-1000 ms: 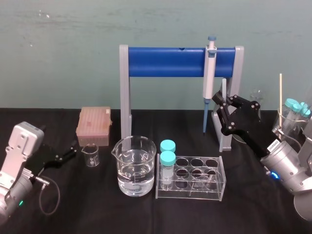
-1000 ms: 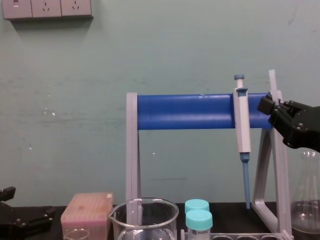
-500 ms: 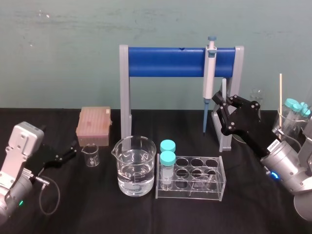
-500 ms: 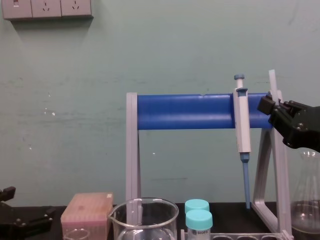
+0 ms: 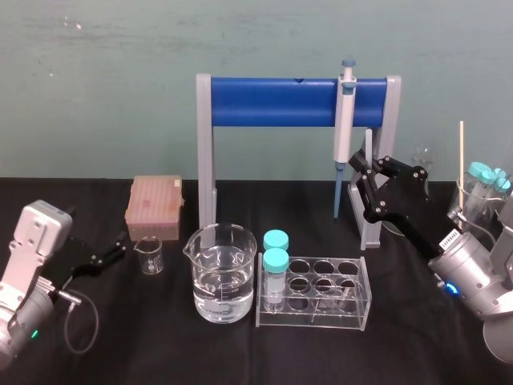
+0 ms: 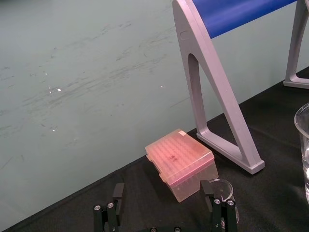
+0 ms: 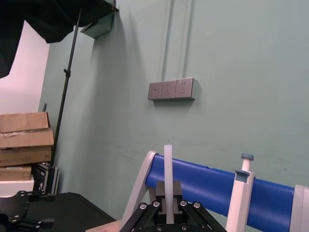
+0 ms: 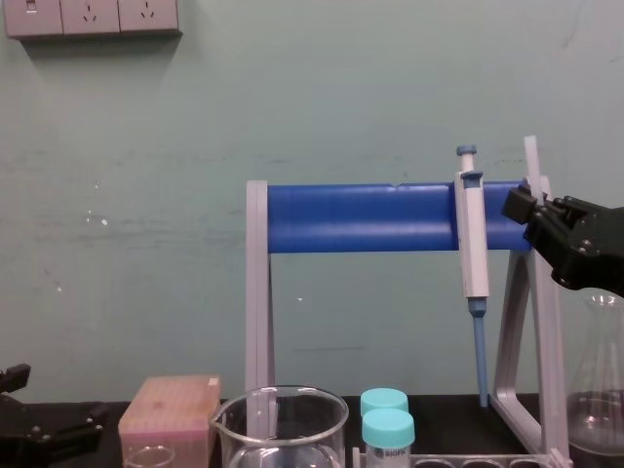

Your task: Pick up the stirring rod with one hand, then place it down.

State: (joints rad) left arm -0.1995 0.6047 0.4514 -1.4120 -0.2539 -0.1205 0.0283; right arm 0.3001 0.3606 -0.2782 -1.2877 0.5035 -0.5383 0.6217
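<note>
The stirring rod [image 5: 368, 147] is a thin whitish stick standing upright in the air, just in front of the right post of the blue stand. My right gripper [image 5: 361, 173] is shut on its lower part, well above the table. In the chest view the rod [image 8: 531, 161] rises from the right gripper [image 8: 523, 206] beside the pipette. In the right wrist view the rod [image 7: 168, 180] sticks out from between the fingers [image 7: 158, 211]. My left gripper [image 5: 115, 250] rests low at the left, beside the small beaker, and stands open [image 6: 164, 218] with nothing in it.
A blue-barred stand [image 5: 276, 102] holds a white-and-blue pipette [image 5: 343, 120]. In front stand a large beaker [image 5: 224, 273], a small beaker [image 5: 149, 253], a pink tip box [image 5: 155, 205] and a clear tube rack [image 5: 321, 293] with two teal-capped tubes. A flask and tubes sit far right.
</note>
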